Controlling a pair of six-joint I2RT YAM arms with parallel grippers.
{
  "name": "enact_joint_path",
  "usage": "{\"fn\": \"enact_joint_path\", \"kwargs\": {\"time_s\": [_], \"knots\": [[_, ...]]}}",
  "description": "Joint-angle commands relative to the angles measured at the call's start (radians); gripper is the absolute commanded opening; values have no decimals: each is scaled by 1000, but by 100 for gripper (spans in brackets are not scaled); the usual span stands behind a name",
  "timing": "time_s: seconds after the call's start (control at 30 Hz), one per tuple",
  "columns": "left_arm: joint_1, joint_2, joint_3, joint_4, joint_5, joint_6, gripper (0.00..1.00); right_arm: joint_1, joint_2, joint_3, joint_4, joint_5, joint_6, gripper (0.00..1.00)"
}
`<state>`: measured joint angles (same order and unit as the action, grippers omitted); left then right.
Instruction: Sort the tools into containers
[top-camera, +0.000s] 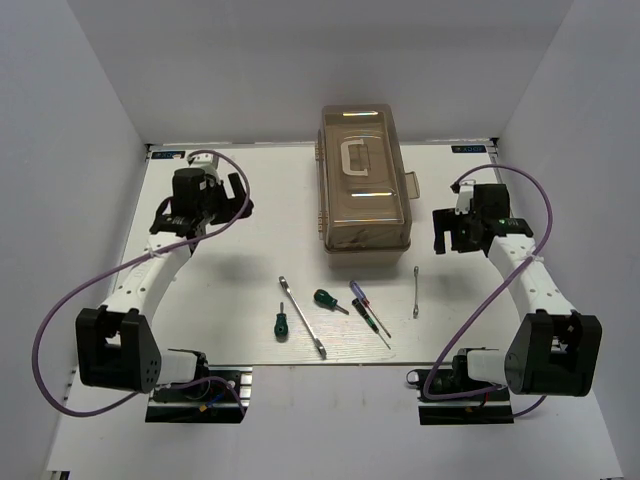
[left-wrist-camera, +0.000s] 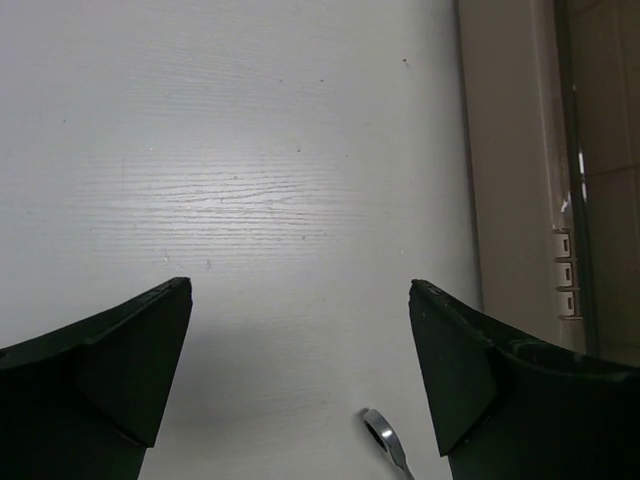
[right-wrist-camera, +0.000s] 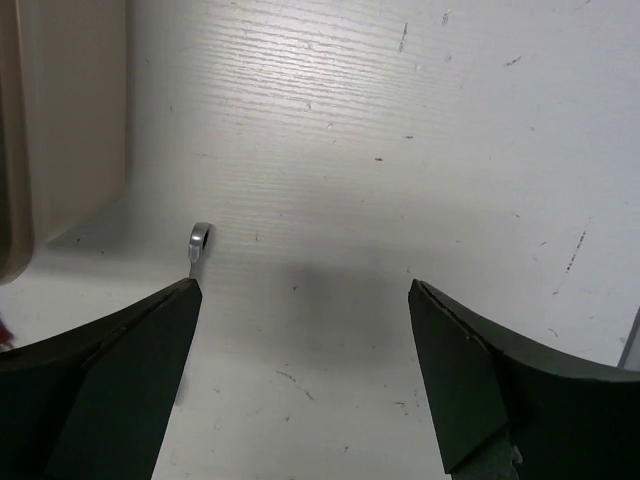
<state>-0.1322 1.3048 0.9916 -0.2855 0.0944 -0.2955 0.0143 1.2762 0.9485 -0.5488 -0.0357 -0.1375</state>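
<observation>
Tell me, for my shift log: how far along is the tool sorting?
Done: nothing visible. The toolbox is shut, and six tools lie on the table: a green screwdriver, a second green screwdriver, a purple-and-red screwdriver, a thin dark screwdriver, a long wrench, a short wrench. In hand: nothing; the left gripper and right gripper are open, empty. Left: opening the toolbox, placing every tool.

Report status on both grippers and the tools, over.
Left gripper open, empty. Right gripper open, empty. Six tools loose on table, none sorted. Toolbox shut, likely needs opening first.
</observation>
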Motion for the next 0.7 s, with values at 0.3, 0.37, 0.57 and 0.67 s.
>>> {"fn": "enact_joint_path", "kwargs": {"time_s": [0.3,0.37,0.57,0.67], "knots": [[2,119,180,-11,180,9,7,1,-26,170,15,-152,-188,0],[2,128,192,-11,200,9,0,0,-17,243,26,-164,-191,0],[2,154,249,46,373,9,48,30,101,499,-20,-451,-156,61],[-17,194,313,55,461,9,85,56,172,626,-5,-541,-55,74]]}}
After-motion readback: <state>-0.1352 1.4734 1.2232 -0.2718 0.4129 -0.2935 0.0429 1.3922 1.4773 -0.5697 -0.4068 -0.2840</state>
